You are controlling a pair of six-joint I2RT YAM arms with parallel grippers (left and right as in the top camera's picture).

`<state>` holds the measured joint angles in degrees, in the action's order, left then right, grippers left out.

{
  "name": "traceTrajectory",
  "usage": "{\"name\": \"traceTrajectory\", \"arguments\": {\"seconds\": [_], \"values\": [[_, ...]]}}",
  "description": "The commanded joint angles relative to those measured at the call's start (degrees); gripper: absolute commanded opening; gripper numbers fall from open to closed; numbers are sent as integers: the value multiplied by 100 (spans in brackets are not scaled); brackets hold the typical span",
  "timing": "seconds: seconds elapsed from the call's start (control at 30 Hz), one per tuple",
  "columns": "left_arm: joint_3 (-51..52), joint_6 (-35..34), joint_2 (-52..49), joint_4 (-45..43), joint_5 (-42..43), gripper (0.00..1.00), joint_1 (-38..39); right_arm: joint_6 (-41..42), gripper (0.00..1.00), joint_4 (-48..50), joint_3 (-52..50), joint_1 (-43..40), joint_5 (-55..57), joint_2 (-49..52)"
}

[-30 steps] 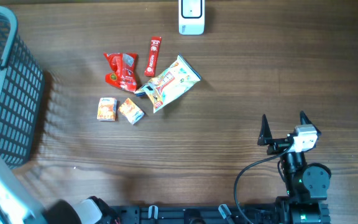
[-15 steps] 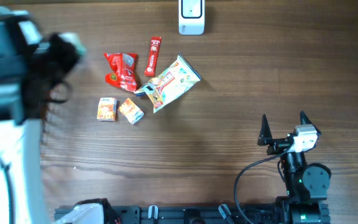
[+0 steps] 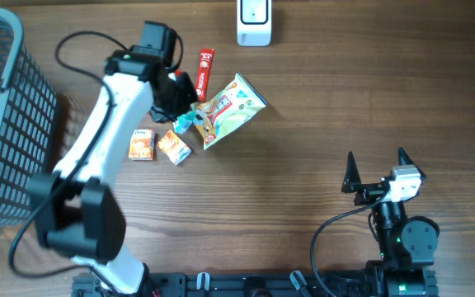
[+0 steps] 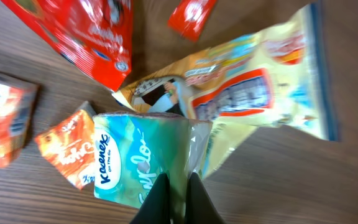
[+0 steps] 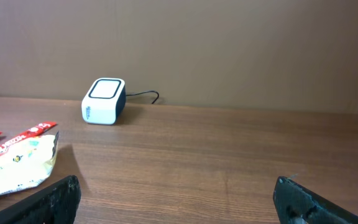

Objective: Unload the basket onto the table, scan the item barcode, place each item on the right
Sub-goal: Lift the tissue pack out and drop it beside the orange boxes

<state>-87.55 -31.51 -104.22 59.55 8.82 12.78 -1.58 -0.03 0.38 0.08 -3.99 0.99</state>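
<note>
My left hand (image 4: 178, 198) has its fingers pressed tight together on what looks like only the thin film edge of the green Kleenex tissue pack (image 4: 138, 158). The pack hangs above the pile at the far left of the surface (image 3: 303, 181), partly over the yellow snack bag (image 4: 260, 93) and just beside an orange packet (image 4: 67, 149). With so little in the pinch, I worry the pack slips out or swings before I let it go over the pile. I cannot see its barcode, so it may end up facing away. The pack could also land against the snack bag. My right hand (image 3: 376, 157) waits near right, spread wide and empty.
</note>
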Motion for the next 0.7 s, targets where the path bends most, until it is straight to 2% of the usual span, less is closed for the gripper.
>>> {"name": "traceTrajectory", "arguments": {"seconds": [0.0,0.03,0.07,0.1,0.13,0.17,0.2,0.3,0.47,0.63,0.67], "values": [[35,127,-466,-11,-96,6,111,46,100,11,-9,24,81,-42],[35,129,-540,-13,-98,17,125,46,100,11,-9,24,81,-42],[35,129,-575,-13,-96,49,127,46,100,11,-9,24,81,-42],[35,129,-595,-13,-96,73,127,48,100,11,-9,24,81,-42],[33,133,-595,-13,-98,89,125,46,100,11,-9,24,81,-42],[28,136,-592,-13,-98,95,109,48,100,11,-9,24,81,-42],[-2,168,-575,9,-96,100,83,46,100,11,-9,24,81,-42],[-245,282,-485,264,-98,100,-90,48,100,11,-9,24,81,-42],[-944,282,61,734,-98,100,-682,46,100,11,-9,24,81,-42],[-1025,284,496,645,-195,100,-1244,46,100,9,-9,24,81,-42],[-1025,284,501,693,-295,96,-1335,44,100,11,-9,24,81,-42]]}}
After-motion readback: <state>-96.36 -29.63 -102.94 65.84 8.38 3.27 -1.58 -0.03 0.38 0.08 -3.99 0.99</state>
